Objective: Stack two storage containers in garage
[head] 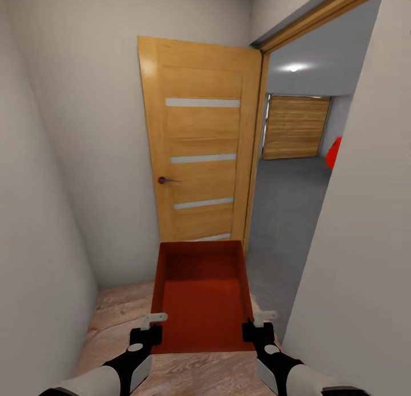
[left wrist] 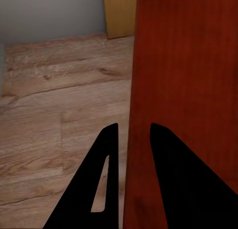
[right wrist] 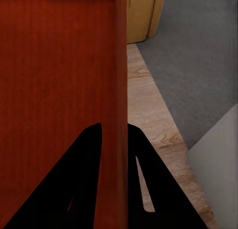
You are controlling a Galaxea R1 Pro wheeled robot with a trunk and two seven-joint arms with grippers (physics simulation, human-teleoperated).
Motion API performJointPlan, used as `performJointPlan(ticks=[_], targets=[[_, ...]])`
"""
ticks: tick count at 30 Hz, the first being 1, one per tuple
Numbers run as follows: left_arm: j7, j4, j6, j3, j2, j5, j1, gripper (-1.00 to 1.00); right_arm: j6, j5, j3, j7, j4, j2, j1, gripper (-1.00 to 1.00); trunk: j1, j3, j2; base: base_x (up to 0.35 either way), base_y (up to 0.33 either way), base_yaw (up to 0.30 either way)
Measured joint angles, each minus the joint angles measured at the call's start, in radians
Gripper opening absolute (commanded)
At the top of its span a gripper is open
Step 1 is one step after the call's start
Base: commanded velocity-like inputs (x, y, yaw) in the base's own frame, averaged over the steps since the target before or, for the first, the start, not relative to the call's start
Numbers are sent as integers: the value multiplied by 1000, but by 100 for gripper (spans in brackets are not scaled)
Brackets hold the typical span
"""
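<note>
I hold one orange-red storage container (head: 201,293) out in front of me, above the wood-plank hallway floor. My left gripper (head: 152,331) is shut on its left wall near the close corner, and my right gripper (head: 254,326) is shut on its right wall. In the left wrist view the thin container wall (left wrist: 130,154) runs between the two black fingers (left wrist: 106,154). The right wrist view shows the container wall (right wrist: 121,115) pinched the same way. Through the doorway at the right lie the garage and its dark grey floor (head: 288,207).
An open wooden door (head: 200,150) with frosted strips stands straight ahead against the left wall. A white wall (head: 365,242) closes the right side. In the garage are a wooden panel door (head: 295,127) and a bit of red car (head: 333,152).
</note>
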Motion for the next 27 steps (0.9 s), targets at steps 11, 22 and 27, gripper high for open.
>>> performJointPlan(ticks=[11, 22, 27], targets=[[1, -2, 2, -2, 0, 0, 0, -100, 0, 0, -1, 0, 0, 0, 0, -100, 0, 0, 0, 247, 215, -198], [1, -4, 3, -3, 0, 0, 0, -100, -2, -6, 3, 2, 0, -1, 0, -100, 0, 0, 0, 268, 218, -58], [1, -4, 3, -2, 0, 0, 0, -100, -1, -6, 2, 2, 0, -1, 0, -100, 0, 0, 0, 277, 218, -223]])
